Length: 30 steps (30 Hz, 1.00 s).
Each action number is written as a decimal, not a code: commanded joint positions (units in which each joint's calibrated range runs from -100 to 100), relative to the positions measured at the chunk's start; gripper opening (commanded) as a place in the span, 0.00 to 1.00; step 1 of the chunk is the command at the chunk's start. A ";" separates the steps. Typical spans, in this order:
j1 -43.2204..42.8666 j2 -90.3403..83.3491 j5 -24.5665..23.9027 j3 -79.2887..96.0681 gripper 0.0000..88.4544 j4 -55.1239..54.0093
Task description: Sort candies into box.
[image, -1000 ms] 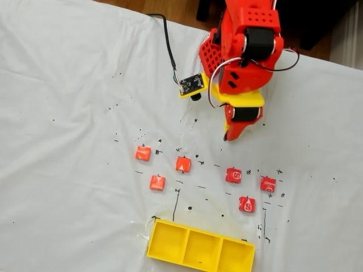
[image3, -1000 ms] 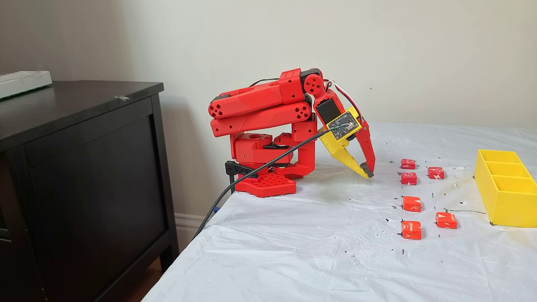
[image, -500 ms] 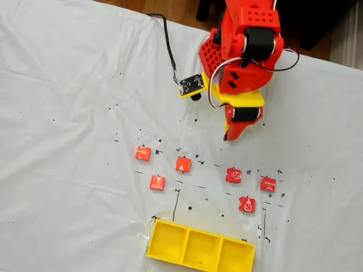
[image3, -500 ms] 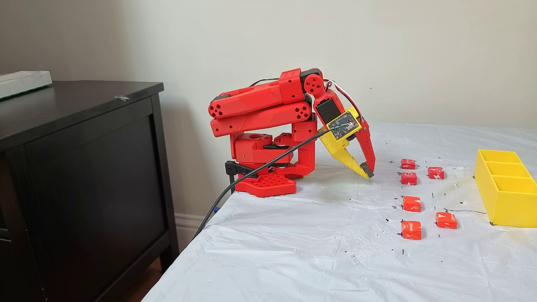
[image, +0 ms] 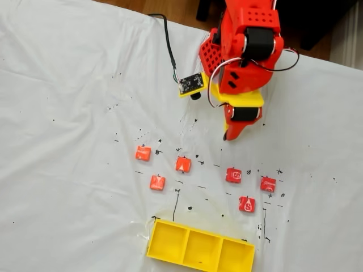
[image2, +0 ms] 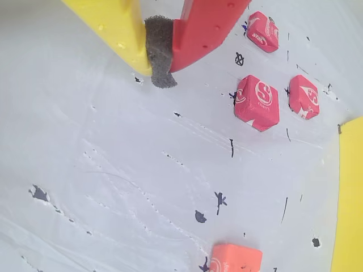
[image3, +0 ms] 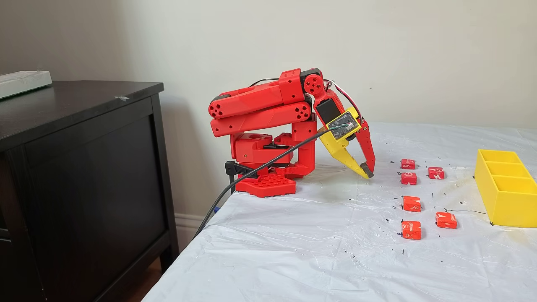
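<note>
Six candies sit loose on the white sheet (image: 68,113), none in the box (image: 199,247) yet. In a fixed view from above they split into two bunches: three on the left (image: 143,153), (image: 182,164), (image: 157,182) and three on the right (image: 233,175), (image: 267,183), (image: 246,204), with the yellow box just below them at the bottom edge, all three compartments bare. The side-on fixed view shows them (image3: 411,203) between the arm and the box (image3: 505,191), which sits at the far right, and it also catches the dark cabinet (image3: 79,176) beside the table, which the top-down view misses. The wrist view gets close enough to read the white markings on three candies (image2: 257,102), (image2: 304,97), (image2: 264,32) plus a paler one (image2: 236,259) cut off at the bottom, and a strip of the box's yellow wall (image2: 349,198) on the right. The gripper (image2: 160,63) is pinched together on nothing, yellow and red fingers meeting at a grey pad. In the side view its tip (image3: 367,173) points down at the sheet, just short of the nearest candies. The arm (image3: 268,109) is folded up low over its base.
</note>
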 commanded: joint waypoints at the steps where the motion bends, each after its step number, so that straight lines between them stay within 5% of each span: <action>1: -0.48 -0.34 -0.39 -4.99 0.00 -3.24; 5: -3.29 2.80 -1.76 -13.64 0.00 -2.09; 16: -5.65 57.34 -5.71 -65.80 0.00 3.06; 30: -13.07 76.42 -9.77 -85.92 0.00 9.04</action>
